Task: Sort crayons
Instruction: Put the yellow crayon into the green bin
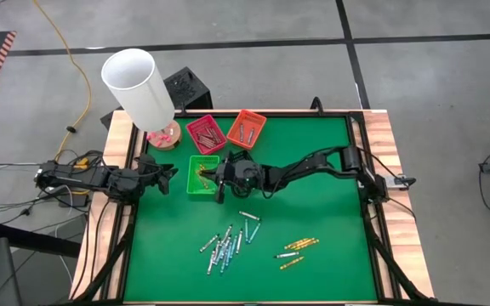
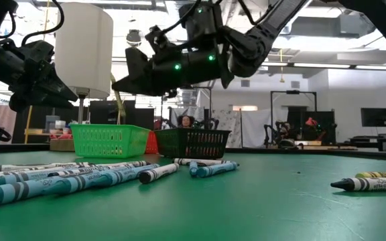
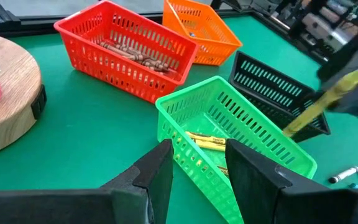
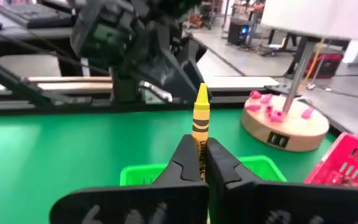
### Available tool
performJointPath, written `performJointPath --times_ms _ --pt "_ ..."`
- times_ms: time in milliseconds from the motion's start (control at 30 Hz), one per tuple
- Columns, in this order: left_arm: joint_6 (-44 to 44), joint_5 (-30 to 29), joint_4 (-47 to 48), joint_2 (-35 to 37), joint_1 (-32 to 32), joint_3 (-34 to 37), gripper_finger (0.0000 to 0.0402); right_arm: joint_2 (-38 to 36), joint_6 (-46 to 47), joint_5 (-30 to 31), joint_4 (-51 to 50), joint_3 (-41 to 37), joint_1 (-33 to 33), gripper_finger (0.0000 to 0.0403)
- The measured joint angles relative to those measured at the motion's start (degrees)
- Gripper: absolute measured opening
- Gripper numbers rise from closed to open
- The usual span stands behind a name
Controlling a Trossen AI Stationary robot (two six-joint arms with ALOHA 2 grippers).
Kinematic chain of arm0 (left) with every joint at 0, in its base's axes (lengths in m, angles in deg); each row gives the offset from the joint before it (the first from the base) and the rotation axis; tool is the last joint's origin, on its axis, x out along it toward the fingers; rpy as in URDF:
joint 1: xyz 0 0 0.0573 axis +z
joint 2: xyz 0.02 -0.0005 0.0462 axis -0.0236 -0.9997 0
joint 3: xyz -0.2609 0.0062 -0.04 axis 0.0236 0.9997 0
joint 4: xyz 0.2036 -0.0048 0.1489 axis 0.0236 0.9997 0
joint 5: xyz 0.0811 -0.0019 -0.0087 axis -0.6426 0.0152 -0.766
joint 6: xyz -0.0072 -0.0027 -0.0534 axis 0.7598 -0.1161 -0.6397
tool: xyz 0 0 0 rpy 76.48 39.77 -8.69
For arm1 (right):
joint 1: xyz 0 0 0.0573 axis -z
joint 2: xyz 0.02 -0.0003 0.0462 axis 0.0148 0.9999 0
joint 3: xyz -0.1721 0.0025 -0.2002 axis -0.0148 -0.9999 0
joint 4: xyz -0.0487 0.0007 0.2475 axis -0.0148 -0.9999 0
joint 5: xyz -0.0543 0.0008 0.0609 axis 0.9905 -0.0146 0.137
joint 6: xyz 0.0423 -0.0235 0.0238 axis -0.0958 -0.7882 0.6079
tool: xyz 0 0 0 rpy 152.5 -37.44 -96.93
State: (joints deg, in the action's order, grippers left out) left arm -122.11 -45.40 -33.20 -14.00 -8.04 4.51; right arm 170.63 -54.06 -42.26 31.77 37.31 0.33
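My right gripper (image 4: 201, 165) hangs level over the green basket (image 1: 202, 177), shut on a yellow crayon (image 4: 200, 121). Several yellow crayons (image 3: 207, 142) lie in that basket, and red-brown ones (image 3: 129, 53) in the red basket (image 1: 205, 133). Loose blue and white crayons (image 1: 226, 244) and yellow ones (image 1: 296, 249) lie on the green mat nearer the front. My left gripper (image 3: 197, 177) waits open at the table's left edge, just left of the green basket, with nothing between its fingers. My right gripper pinches the yellow crayon's wrapped lower part (image 4: 199, 148) between its two fingertips, coming level from the table's right. The crayon's pointed end (image 4: 201, 93) sticks out beyond the fingers. The crayon (image 3: 325, 102) is lifted clear, slanting above the baskets.
An orange basket (image 1: 246, 127) and a black basket (image 3: 272, 87) stand beside the red and green ones. A white lamp (image 1: 139, 85) on a round wooden base (image 3: 5, 93) stands at the far left corner. Open green mat lies to the right of the crayons.
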Motion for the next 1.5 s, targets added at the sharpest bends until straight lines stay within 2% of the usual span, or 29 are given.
performJointPath --times_ms 133,633,800,967,1300,1500 --pt "0.0 -0.04 0.0 0.0 0.0 0.0 0.0137 1.02 0.09 -2.74 0.35 0.2 1.2 0.0002" --pt "0.24 -0.1 -0.02 -0.04 -0.02 0.0 0.0137 2.9 0.67 -2.86 -1.45 1.18 2.73 0.0008" --pt "0.24 -0.1 -0.04 -0.02 0.0 0.0 0.0137 2.9 1.07 -2.79 -6.12 1.16 2.8 0.0008" --pt "0.24 -0.1 -0.04 -0.02 -0.02 0.0 0.0137 2.9 1.49 -2.73 -6.54 1.18 3.03 0.001" --pt "0.22 -0.1 -0.07 -0.02 0.01 0.0 0.0137 2.9 1.43 -2.67 -6.25 1.18 3.1 0.0066" --pt "0.13 0.07 -0.09 -0.02 0.0 0.0 0.0137 2.26 1.68 -2.49 -6.58 1.16 3.05 0.0075"
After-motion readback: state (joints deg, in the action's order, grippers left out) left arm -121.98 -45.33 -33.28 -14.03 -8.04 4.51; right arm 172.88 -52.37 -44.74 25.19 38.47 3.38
